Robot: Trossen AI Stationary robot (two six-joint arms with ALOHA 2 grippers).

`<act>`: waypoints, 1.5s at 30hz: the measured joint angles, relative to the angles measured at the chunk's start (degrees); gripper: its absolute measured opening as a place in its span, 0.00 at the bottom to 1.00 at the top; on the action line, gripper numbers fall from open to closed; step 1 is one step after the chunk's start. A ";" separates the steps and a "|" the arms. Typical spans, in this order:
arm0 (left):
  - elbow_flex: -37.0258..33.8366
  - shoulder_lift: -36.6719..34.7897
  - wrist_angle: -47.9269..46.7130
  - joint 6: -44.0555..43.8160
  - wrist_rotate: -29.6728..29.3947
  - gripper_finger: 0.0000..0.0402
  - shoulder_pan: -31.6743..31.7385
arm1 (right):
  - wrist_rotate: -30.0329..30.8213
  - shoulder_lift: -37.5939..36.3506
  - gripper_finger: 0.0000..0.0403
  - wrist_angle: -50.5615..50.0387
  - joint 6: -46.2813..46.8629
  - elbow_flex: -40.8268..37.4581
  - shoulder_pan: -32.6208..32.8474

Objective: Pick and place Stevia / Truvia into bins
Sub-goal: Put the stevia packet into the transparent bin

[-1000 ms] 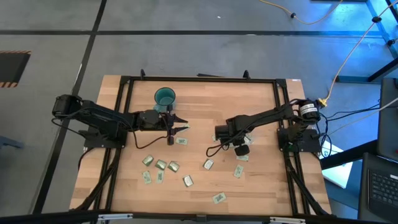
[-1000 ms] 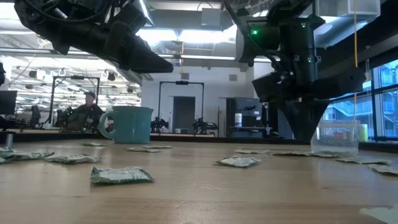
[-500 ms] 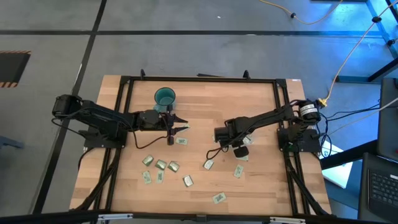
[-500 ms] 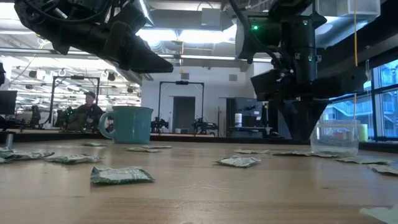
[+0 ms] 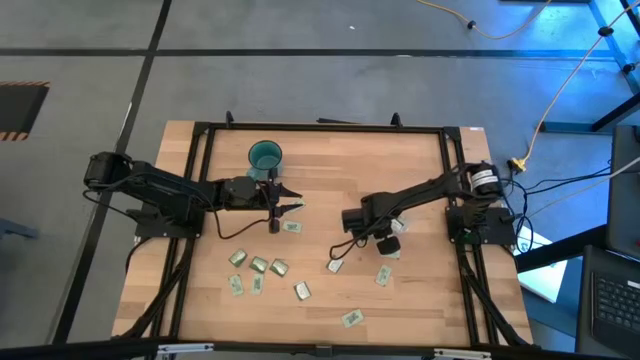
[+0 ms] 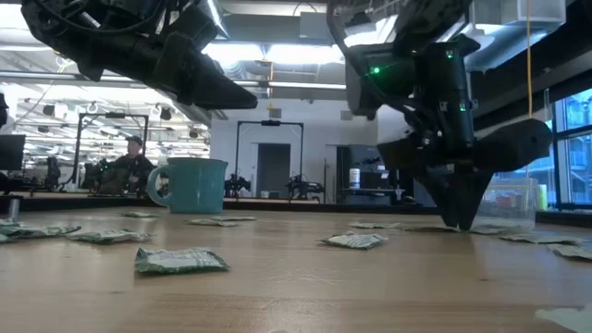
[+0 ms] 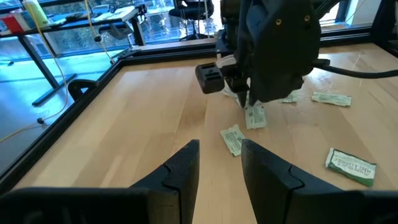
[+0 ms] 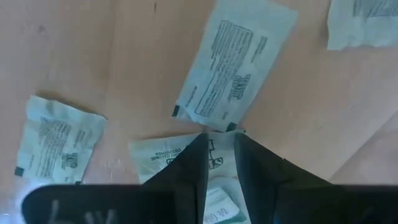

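we saw a pale wooden table (image 5: 400, 160) from above, framed by black rails, with a dark robot arm reaching in from each side. the left arm stretched across the table's left half, its left gripper (image 5: 277, 212) hanging above the wood just in front of the teal-blue cup (image 5: 265, 156), which stood upright near the far edge; its two fingers were parted with a sachet on the wood showing between their tips. the right arm angled in from the right, and its right gripper (image 5: 380, 227) pointed straight down near the middle of the table. in its wrist view the fingers (image 8: 186, 174) were close together, tips down on a pale green-and-white sachet (image 8: 158, 155) lying flat, with a narrow gap between them; we could not tell whether it was gripped. the clear plastic cup (image 6: 504, 205) stood just behind that arm in the low view, near the table's right side. other sachets (image 5: 259, 265) lay scattered flat across the near half of the table, well apart from both cups. a person (image 6: 129, 162) sat far off in the room behind.
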 joint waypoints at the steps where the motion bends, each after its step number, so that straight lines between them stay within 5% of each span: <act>1: 0.00 0.00 0.00 0.00 0.00 0.28 -0.02 | 0.05 0.25 0.21 -0.04 -0.01 0.00 0.00; 10: 0.00 0.00 -0.13 -0.01 0.00 0.28 -0.02 | -0.03 0.66 0.19 0.16 -0.21 -0.11 0.00; 19: 0.00 0.00 -0.14 0.00 0.00 0.28 0.00 | 0.04 0.72 0.02 0.50 -0.34 -0.22 0.00; 32: 0.00 0.00 -0.14 0.00 0.00 0.28 0.00 | 1.75 1.29 0.00 -3.90 2.55 10.98 0.20; 39: 0.00 0.00 -0.15 0.00 0.00 0.28 0.00 | 10.35 0.87 0.00 -14.77 2.96 18.32 1.42; 45: 0.00 0.00 -0.62 -0.02 0.02 0.28 -0.02 | 10.68 -5.82 0.00 -17.87 7.70 14.13 1.42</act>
